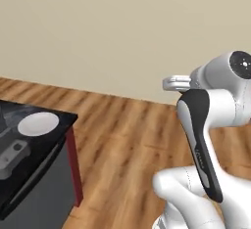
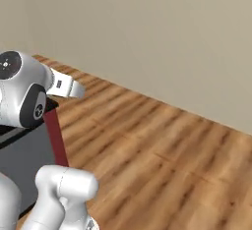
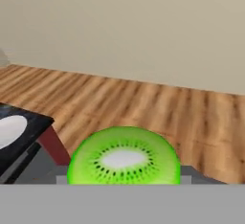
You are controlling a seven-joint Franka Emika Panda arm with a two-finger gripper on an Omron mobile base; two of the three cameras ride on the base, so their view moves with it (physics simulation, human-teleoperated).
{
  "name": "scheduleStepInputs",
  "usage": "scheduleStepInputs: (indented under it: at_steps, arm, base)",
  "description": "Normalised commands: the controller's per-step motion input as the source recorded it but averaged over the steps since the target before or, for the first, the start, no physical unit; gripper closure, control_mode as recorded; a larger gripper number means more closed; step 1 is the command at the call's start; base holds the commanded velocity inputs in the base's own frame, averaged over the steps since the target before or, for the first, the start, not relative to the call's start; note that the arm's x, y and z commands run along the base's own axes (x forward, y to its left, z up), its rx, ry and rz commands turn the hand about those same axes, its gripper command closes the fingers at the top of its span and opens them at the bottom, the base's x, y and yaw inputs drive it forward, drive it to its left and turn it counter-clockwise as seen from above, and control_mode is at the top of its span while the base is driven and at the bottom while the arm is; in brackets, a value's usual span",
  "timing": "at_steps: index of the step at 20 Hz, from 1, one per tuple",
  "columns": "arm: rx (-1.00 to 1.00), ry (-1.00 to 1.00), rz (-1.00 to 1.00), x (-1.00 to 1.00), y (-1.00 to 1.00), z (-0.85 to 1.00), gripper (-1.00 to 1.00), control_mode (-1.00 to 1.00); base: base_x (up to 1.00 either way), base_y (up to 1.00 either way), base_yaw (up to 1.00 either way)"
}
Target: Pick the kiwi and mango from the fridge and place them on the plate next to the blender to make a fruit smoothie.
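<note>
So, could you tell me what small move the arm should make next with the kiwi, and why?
Probably swing the hand left toward the dark counter and bring the kiwi over the white plate. The hand view shows the kiwi right at the gripper, apparently held, while the plate lies off to the left with no fruit visible on it, and wooden floor lies ahead rather than counter.

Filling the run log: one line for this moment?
carrying: kiwi in end effector | plate: bare, on dark counter | mango: not placed
</note>
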Motion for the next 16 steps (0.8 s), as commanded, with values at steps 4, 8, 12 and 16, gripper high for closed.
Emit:
scheduleStepInputs:
  at_steps: [4,8,12,16]
  arm:
    - [0.0,0.0,0.0,0.0,0.0,0.0,1.0,1.0]
    - [0.0,0.0,0.0,0.0,0.0,0.0,1.0,1.0]
    - [0.0,0.0,0.0,0.0,0.0,0.0,1.0,1.0]
    - [0.0,0.0,0.0,0.0,0.0,0.0,1.0,1.0]
  base:
    - [1.0,-0.19,0.77]
    - [1.0,-0.18,0.8]
    - [0.92,-0.18,0.82]
    - [0.81,-0.18,0.85]
